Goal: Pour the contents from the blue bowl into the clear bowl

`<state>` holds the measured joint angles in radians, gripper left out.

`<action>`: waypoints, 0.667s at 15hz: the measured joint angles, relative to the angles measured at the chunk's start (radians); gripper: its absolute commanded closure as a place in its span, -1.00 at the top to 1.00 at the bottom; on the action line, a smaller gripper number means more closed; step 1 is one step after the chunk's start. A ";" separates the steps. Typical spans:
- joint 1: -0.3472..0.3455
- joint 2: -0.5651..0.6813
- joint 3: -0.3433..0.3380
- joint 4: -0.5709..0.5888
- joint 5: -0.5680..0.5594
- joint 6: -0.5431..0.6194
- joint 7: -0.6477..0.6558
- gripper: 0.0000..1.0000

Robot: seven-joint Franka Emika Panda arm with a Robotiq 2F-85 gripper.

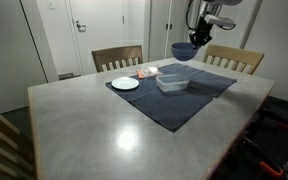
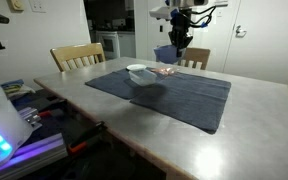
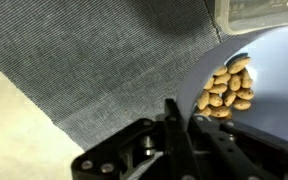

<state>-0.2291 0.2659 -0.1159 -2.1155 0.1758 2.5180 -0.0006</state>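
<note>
My gripper point(image 1: 192, 42) is shut on the rim of the blue bowl point(image 1: 183, 51) and holds it in the air above the far side of the dark mat. In the wrist view the jaws point(image 3: 181, 118) pinch the bowl's rim, and the blue bowl point(image 3: 267, 120) holds a pile of tan nuts point(image 3: 227, 89). The clear bowl point(image 1: 172, 84) sits on the mat below and in front of the held bowl; it also shows in an exterior view point(image 2: 139, 73) and at the wrist view's top corner point(image 3: 259, 14).
A dark grey mat point(image 1: 174, 98) covers the far part of the grey table point(image 1: 94, 125). A white plate point(image 1: 125, 84) and a small reddish packet point(image 1: 148, 72) lie on the mat. Wooden chairs point(image 1: 117, 58) stand behind the table.
</note>
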 measured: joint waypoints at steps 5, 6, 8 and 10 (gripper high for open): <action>0.000 0.000 -0.001 -0.004 0.000 0.000 0.000 -0.89; 0.000 0.000 -0.001 -0.005 0.000 0.000 0.000 -0.89; 0.000 0.000 -0.001 -0.005 0.000 0.000 0.000 -0.97; 0.000 0.001 -0.001 -0.005 0.000 0.000 0.000 -0.97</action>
<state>-0.2291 0.2664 -0.1169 -2.1204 0.1759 2.5182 -0.0005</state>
